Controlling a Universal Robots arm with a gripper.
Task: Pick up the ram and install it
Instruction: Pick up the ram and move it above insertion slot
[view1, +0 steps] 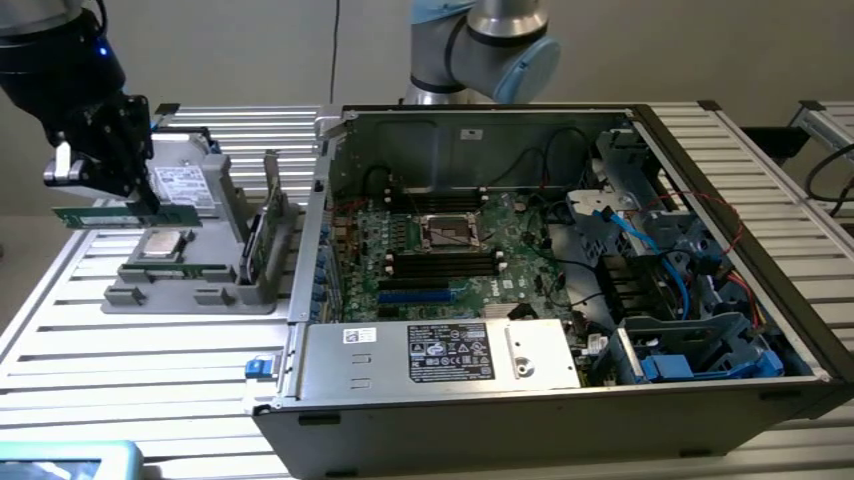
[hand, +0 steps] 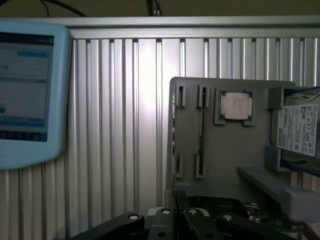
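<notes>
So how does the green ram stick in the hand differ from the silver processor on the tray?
The long thin green ram stick is narrow and board-like; the square silver-topped processor is compact and metallic. The ram stick is held level in the air by the black hand; the processor lies flat in the grey plastic tray. Both are outside the computer case.

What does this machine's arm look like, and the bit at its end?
The arm is a silver tube with rounded light-blue joint caps. Its end effector is bulky and black, with a small blue light and a shiny metal piece on its side; up close, silver screw heads dot its black body.
</notes>
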